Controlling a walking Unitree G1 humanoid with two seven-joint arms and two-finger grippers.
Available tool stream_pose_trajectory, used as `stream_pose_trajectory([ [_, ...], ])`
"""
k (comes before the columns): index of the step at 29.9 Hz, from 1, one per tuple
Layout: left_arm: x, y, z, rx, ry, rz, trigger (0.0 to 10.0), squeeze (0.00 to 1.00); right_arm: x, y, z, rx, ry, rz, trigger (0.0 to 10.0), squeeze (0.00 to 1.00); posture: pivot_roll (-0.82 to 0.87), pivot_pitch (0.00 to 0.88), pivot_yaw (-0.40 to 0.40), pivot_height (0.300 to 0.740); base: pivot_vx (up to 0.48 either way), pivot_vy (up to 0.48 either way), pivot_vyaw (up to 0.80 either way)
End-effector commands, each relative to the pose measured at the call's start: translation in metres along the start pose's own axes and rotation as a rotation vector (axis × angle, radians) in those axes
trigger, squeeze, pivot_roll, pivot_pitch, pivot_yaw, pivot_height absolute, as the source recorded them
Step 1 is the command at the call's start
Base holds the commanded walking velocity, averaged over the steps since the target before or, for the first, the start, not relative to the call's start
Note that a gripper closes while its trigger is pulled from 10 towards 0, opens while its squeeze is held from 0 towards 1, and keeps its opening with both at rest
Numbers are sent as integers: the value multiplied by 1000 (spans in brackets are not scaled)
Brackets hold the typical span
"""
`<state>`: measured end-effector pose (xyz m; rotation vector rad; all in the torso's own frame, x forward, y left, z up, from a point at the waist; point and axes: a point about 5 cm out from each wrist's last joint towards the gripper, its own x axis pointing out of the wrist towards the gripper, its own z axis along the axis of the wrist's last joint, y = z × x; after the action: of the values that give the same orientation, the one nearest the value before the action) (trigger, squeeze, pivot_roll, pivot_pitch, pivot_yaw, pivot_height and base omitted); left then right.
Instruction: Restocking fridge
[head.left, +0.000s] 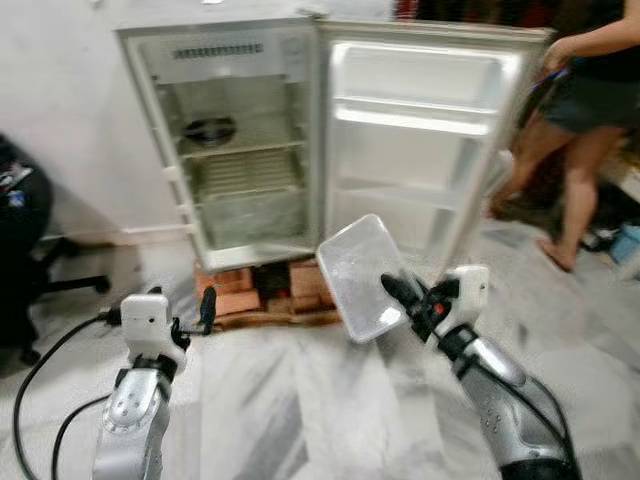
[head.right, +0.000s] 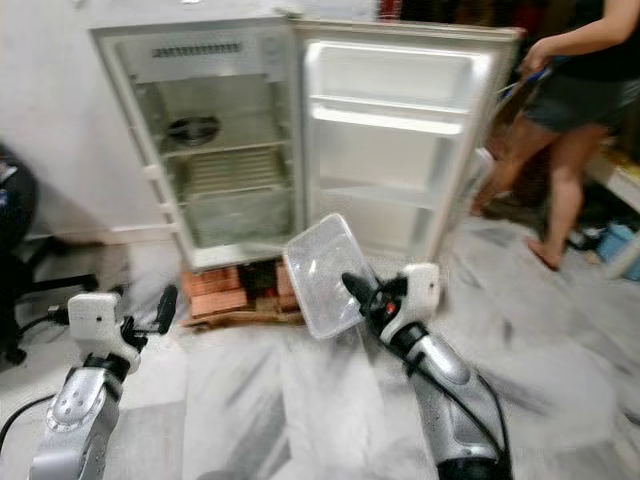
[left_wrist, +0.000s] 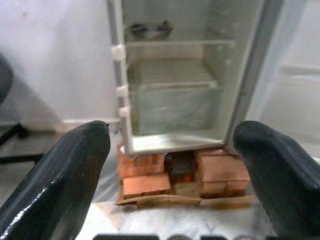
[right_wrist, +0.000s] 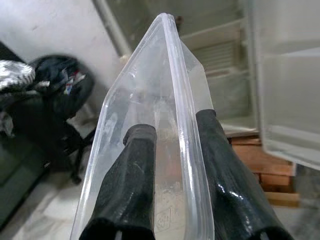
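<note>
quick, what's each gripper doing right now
Left gripper: open, holding nothing.
Right gripper: shut on the clear plastic container, near the open fridge.

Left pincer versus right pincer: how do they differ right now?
The left pincer is open and holds nothing, while the right pincer is shut on the wall of a clear plastic container. The left one is lower and left of the fridge; the right one is raised toward the open door. Both point toward the fridge.
</note>
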<state>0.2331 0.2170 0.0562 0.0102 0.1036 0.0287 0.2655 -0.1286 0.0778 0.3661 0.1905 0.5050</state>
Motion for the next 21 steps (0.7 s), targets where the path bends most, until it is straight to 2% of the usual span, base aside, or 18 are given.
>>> stream_pose_trajectory([
  [1, 3, -8, 3, -8, -7, -20, 10000, 0, -6, -9, 7, -26, -15, -27, 10000, 0, 59, 0, -47, 740, 360, 315, 563],
  [6, 4, -3, -1, -44, 21, 0, 10000, 0, -5, -16, 13, -46, -51, -93, 10000, 0, 64, 0, -45, 740, 316, 362, 80],
  [14, 3, 1, 1, -6, 24, 9, 10000, 0, -3, -17, 12, -53, -54, -101, 10000, 0, 70, 0, -44, 740, 311, 367, 0],
  [15, 2, 1, 1, -5, 26, 20, 10000, 0, -4, -16, 16, -95, -79, -101, 10000, 0, 72, 0, -46, 740, 300, 375, 0],
  [16, 2, 1, 0, -15, 29, 22, 10000, 0, -7, -16, 19, -91, -104, -98, 10000, 0, 73, 0, -46, 740, 292, 379, 0],
  [21, 2, 3, -1, 3, 39, 15, 10000, 0, -10, -22, 21, -95, -103, -118, 10000, 0, 69, 0, -49, 740, 296, 379, 800],
])
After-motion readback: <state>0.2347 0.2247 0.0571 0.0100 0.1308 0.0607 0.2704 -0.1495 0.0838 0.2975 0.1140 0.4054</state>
